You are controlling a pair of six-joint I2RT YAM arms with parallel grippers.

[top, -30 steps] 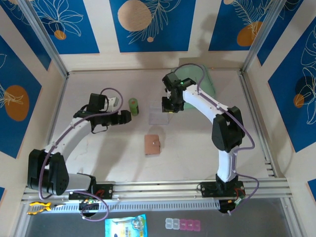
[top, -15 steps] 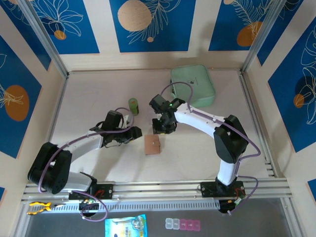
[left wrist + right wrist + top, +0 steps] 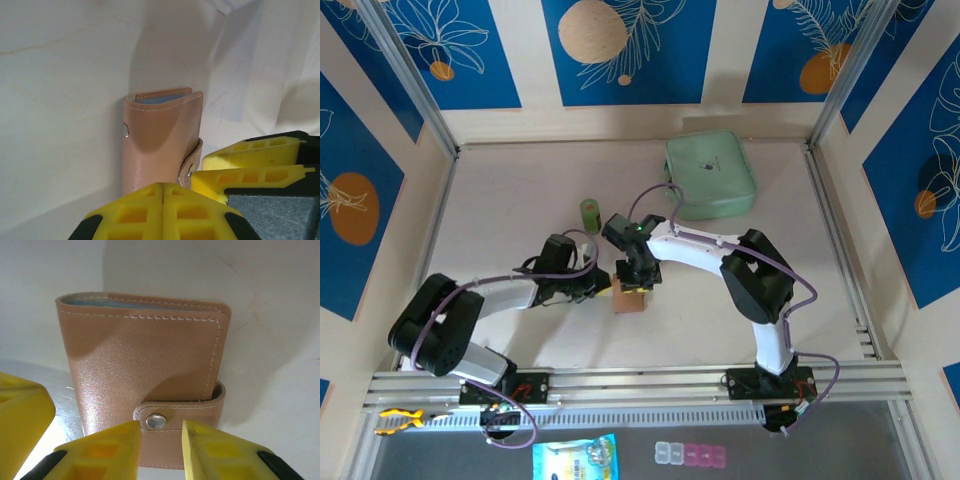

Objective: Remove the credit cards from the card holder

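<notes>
Card holder (image 3: 145,380) fastened, snap tab (image 3: 175,417) before narrowly parted right jaws; in left wrist view, left jaws together.

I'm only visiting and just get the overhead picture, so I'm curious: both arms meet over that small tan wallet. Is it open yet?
Observer: No. The right wrist view shows the wallet folded shut, its snap fastened.
Visitor: Is anything inside?
Observer: In the left wrist view a blue edge shows between the covers at the far end.
Visitor: Is the right arm gripping it?
Observer: Not that I can see. The right gripper has its fingers apart, one on either side of the snap.
</notes>
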